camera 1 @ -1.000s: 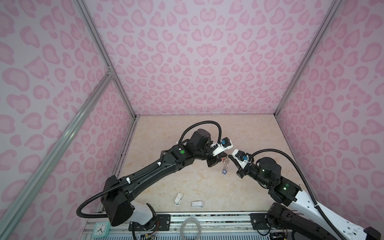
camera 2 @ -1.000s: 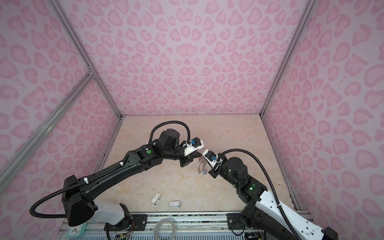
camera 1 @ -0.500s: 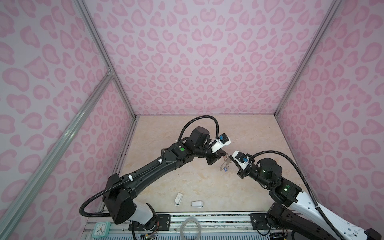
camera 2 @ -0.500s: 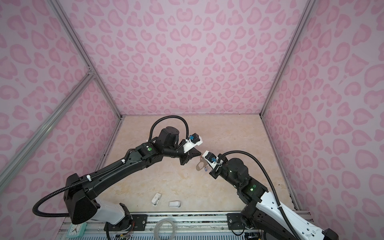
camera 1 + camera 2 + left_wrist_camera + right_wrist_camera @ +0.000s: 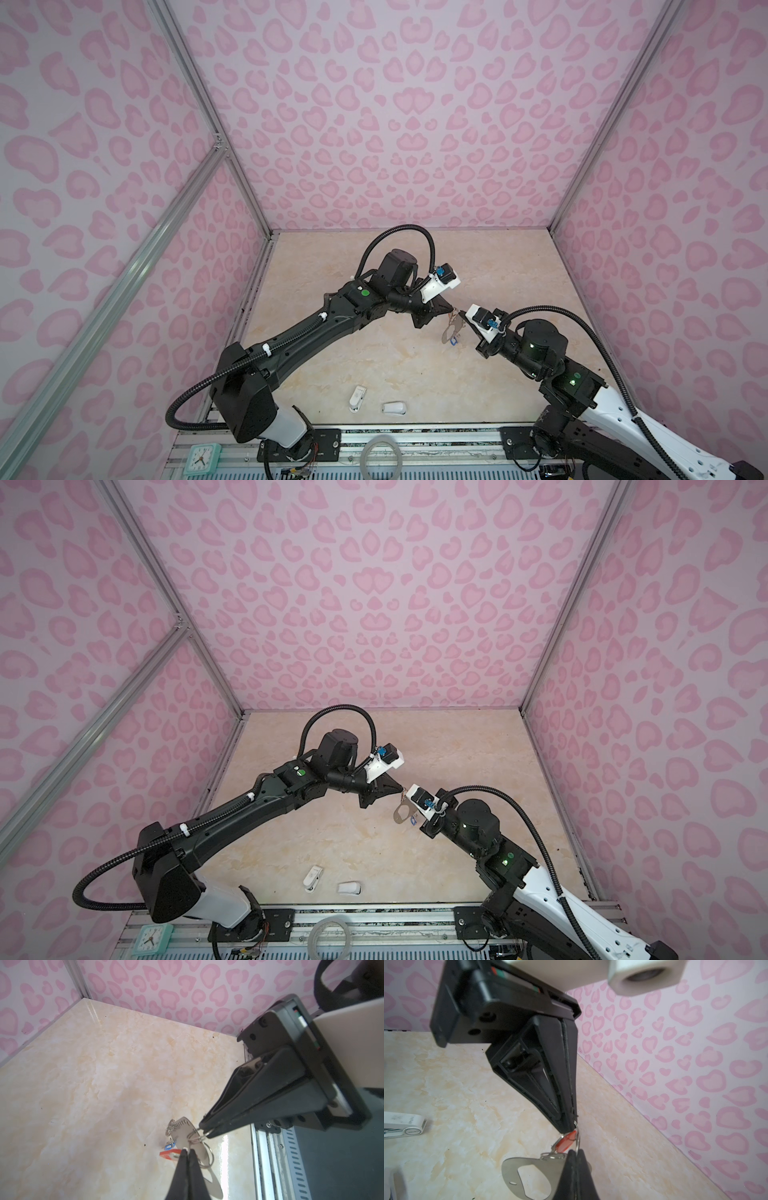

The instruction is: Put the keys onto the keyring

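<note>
**A:** What are the two end effectors doing?

**B:** The left end effector (image 5: pixel 188 1150) is clenched. Its black fingertips pinch the red-orange key (image 5: pixel 169 1154) at the metal end next to the tag. The right end effector (image 5: pixel 204 1131) is clenched too, nipping a wire split ring (image 5: pixel 195 1136) that belongs to the keyring (image 5: pixel 183 1125). The two tips nearly meet at the keyring's ringed edge.

**A:** Where is the keyring itself?

**B:** It is a thin grey metal plate with an oval cut-out. It hangs tilted from the gripped ring, between the two arms and clear of the desk (image 5: pixel 83 1084). Its shadow falls on the marble-patterned top beneath it. The red-orange key sits just beside the keyring's ringed edge. I cannot tell whether it is threaded onto a ring.

**A:** And the other key?

**B:** The blue key (image 5: pixel 170 1147) dangles against the keyring, just past the red-orange one, seemingly from another of the keyring's wire rings.

**A:** What lies further out?

**B:** Two white plastic pieces (image 5: pixel 357 398) lie on the desk, well apart from the keyring on the side of the arms' bases. Further from the keyring in the same direction is a metal rail (image 5: pixel 415 434). It carries a pale grey hoop (image 5: pixel 381 455) and a small mint-green clock (image 5: pixel 202 458). Pink spotted walls (image 5: pixel 395 124) enclose the desk.
</note>
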`<action>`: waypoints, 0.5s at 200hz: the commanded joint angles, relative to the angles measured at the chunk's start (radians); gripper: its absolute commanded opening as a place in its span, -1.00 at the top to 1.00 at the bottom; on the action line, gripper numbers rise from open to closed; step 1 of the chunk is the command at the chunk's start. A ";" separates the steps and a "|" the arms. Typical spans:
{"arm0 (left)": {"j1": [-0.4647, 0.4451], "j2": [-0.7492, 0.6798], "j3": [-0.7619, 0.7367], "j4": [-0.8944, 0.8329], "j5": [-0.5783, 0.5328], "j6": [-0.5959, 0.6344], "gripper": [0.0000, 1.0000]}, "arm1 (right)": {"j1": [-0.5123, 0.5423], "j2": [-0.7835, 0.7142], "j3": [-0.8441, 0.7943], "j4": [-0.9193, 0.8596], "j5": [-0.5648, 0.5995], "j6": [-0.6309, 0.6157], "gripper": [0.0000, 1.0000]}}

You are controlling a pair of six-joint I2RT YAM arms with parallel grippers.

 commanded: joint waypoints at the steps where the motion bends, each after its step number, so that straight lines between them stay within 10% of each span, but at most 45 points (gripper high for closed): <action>1: 0.013 0.005 0.001 0.031 0.069 0.000 0.94 | -0.009 -0.011 -0.017 0.064 -0.011 -0.006 1.00; 54: 0.027 0.011 -0.005 0.002 0.115 0.041 0.88 | -0.050 -0.025 -0.041 0.123 -0.071 0.034 1.00; 100: 0.040 -0.079 -0.063 0.043 0.057 0.181 0.29 | -0.101 -0.016 -0.054 0.149 -0.176 0.080 1.00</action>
